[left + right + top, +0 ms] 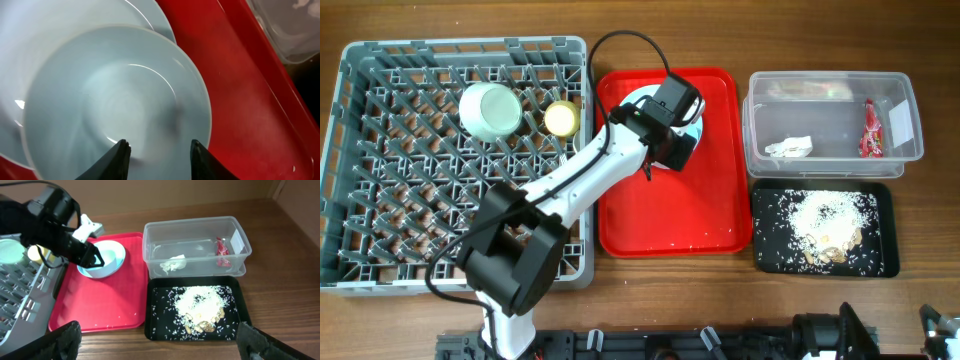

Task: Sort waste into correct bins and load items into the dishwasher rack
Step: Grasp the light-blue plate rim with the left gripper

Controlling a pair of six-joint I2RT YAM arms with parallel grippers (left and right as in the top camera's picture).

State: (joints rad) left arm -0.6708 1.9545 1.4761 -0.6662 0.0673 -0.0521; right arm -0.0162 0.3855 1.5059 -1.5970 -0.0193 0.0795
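Note:
A pale teal bowl [115, 95] sits on the round pale-blue plate [30, 35] on the red tray [660, 220]. My left gripper [159, 156] hovers low over the bowl's inside, jaws apart with nothing between them. From the right wrist it shows at the bowl's left rim [92, 257]. The dishwasher rack [460, 45] holds another teal bowl [490, 110] and the yellow cup [561, 118]. In the clear tub [910, 100] lie a white tissue [788, 148] and a red wrapper [869, 135]. Rice and brown scraps [830, 225] cover the black tray [770, 255]. My right gripper [162, 342] stands wide open above the table's front edge.
A few loose grains [122, 315] dot the red tray's near end. The left arm [570, 185] reaches across the rack's right edge to the tray. The clear tub and the black tray stand one behind the other right of the red tray.

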